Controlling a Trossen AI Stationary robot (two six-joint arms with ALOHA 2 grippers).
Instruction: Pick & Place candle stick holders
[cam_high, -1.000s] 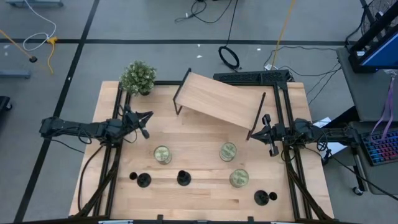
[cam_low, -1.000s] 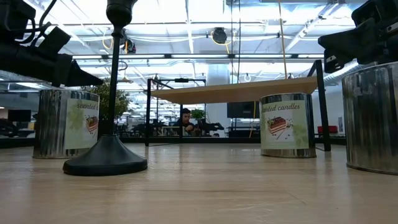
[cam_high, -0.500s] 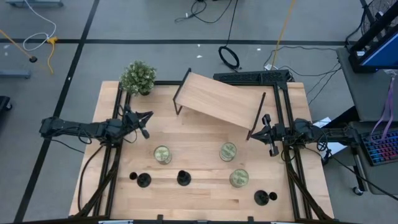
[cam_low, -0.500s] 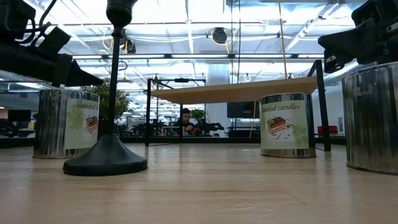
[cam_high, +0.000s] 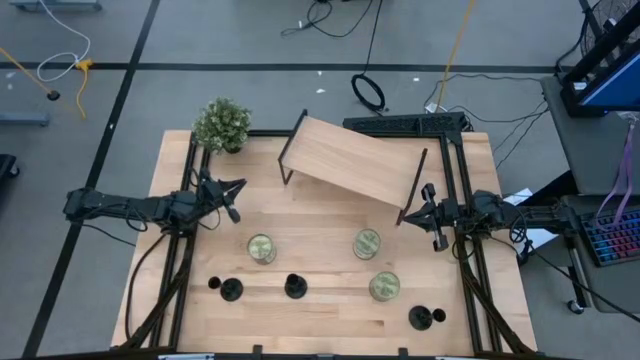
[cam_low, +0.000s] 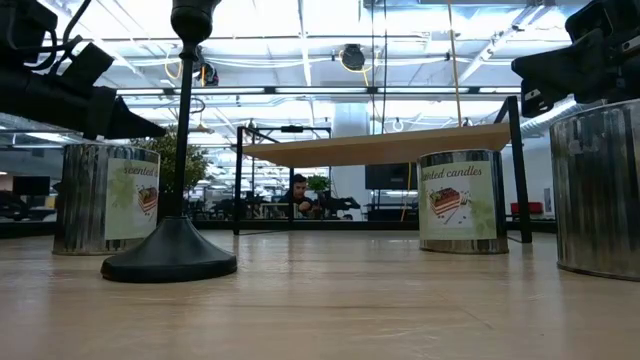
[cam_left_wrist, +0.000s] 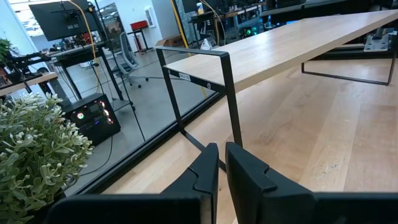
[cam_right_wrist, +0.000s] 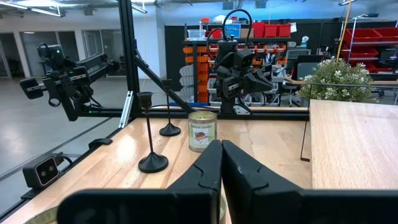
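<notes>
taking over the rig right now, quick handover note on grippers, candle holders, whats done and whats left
Left gripper: shut, empty, waiting at the table's left edge.
Right gripper: shut, empty, waiting at the right edge beside the wooden shelf.
Candle stick holders: all three stand upright along the near edge, left one, middle one, right one, with three candle jars just behind them.
Done: nothing picked yet.
Left: pick and place all three.

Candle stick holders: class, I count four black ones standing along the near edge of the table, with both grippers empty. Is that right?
Not quite: the high view shows three candle stick holders, not four. They do stand near that edge, and the left gripper and right gripper hold nothing.
</notes>
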